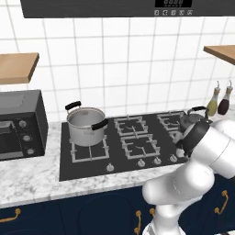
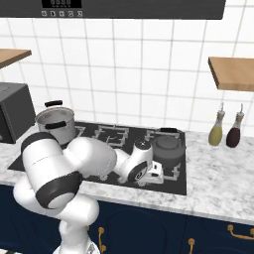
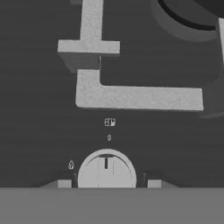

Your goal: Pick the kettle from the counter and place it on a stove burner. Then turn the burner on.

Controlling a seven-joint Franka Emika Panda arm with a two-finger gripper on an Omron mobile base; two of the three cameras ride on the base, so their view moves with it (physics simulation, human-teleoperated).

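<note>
Kettle [image 2: 168, 148] on right front burner; claw [image 3: 109, 183] straddling front-edge knob [image 3: 106, 169].

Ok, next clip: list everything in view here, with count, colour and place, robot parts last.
kettle: one, dark grey, on the right front burner of the cooktop
pot: one, steel with black side handles, on the left burner
cooktop: one, black glass with grey grates, set in the counter
knob: one of a front row, silver, between the tool's tips in the hand view
counter: one, white marble with grey veins
bottles: two, one olive and one dark red, on the counter right of the cooktop
toaster oven: one, black, at the counter's left end
shelves: two, wood, on the tiled wall
arm: one, white, reaching low over the cooktop front
tool: one, tips either side of the knob
</note>
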